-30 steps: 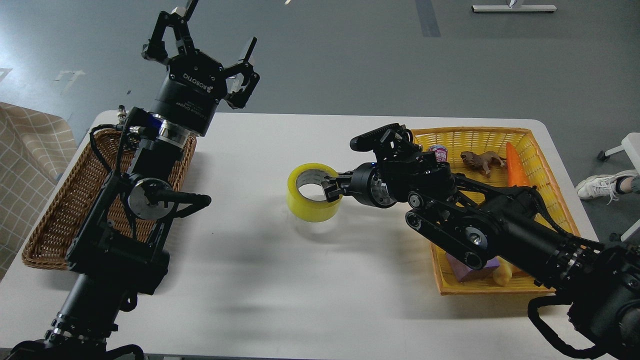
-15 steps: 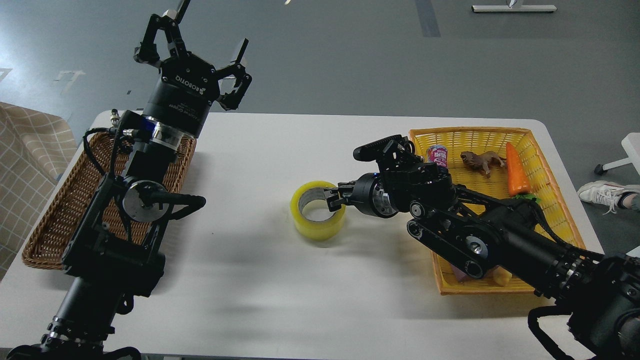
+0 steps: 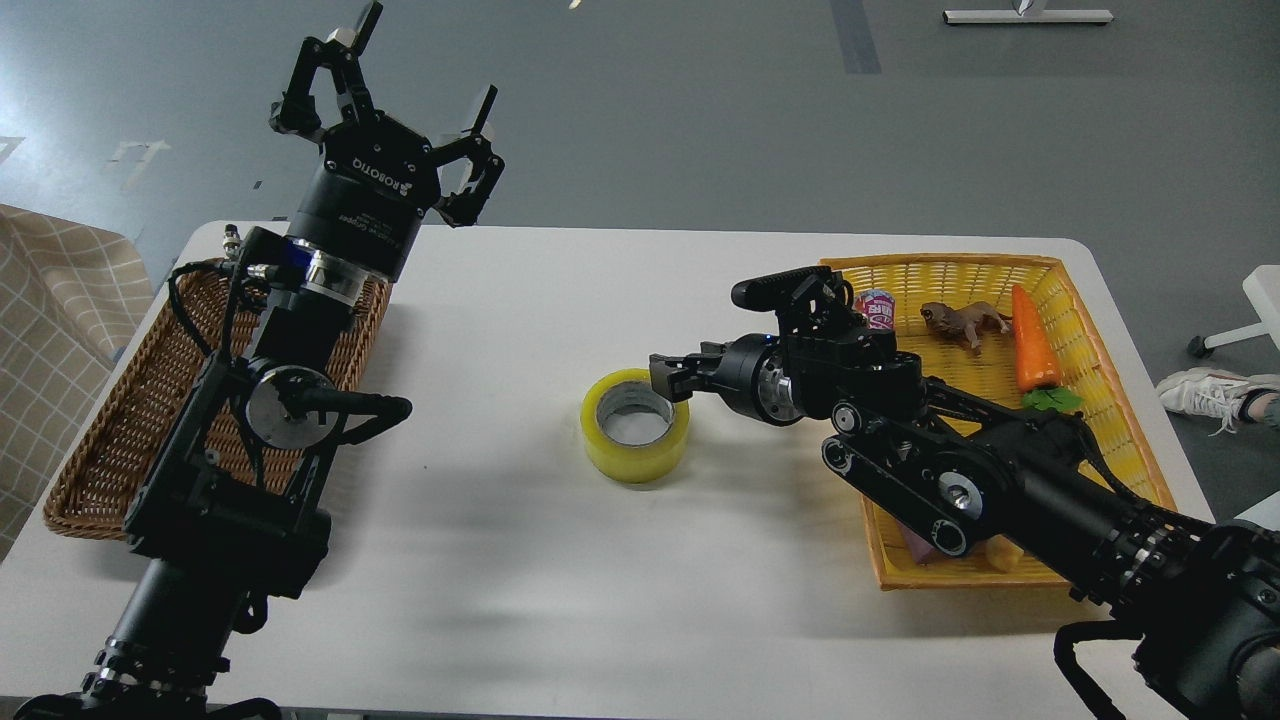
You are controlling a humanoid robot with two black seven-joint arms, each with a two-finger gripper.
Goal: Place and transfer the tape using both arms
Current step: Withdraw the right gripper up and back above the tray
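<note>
Tape (image 3: 635, 438) looks light, stiff, slippery — grip across its wall. Left gripper (image 3: 395, 85) spread wide; right gripper (image 3: 667, 375) — unclear.

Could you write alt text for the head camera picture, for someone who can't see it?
A roll of yellow tape lies flat on a white table, with the right gripper just above its rim, apparently released. The left gripper is raised and open above a brown wicker basket; a yellow basket holds toys.

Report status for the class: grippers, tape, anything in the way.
Left gripper open, raised, empty. Right gripper beside tape, jaws' state unclear. Tape flat on table, mid-table. Nothing between left gripper and tape.
</note>
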